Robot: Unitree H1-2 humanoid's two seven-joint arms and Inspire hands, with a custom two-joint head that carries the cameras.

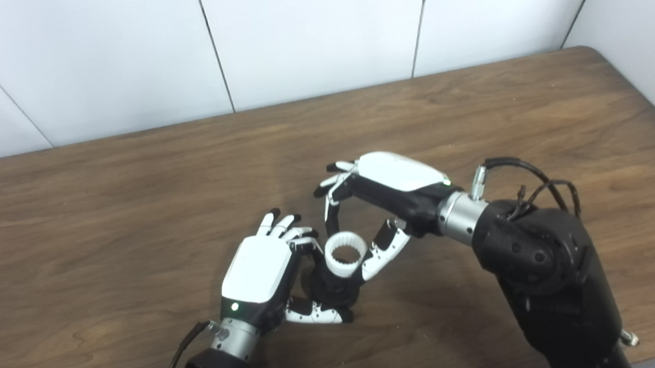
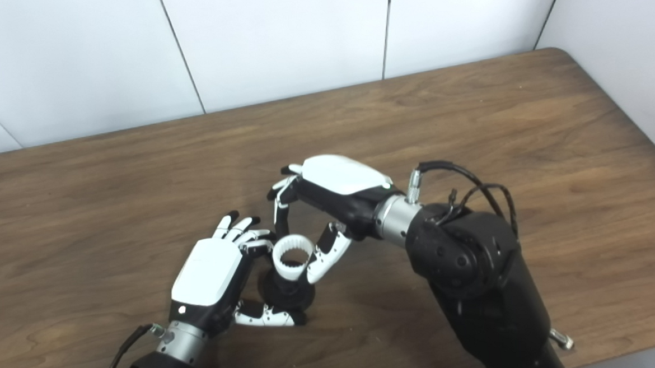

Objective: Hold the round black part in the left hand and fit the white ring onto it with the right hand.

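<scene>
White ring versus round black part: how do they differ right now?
The white ring is pale, toothed inside and sits on top; the round black part is dark, wider and sits beneath. The right robot hand pinches the ring; the left robot hand cradles the black part. Both are round.

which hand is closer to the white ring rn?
Right. The right hand pinches the white ring between a finger and thumb. The left hand is just beside it, holding the black part underneath.

On the wooden worktop (image 1: 138, 216), the left hand (image 1: 265, 271) grips the round black part (image 1: 333, 293). The white ring (image 1: 345, 255) sits atop it, pinched by the right hand (image 1: 384, 198) between fingers (image 1: 332, 214) and thumb.
</scene>
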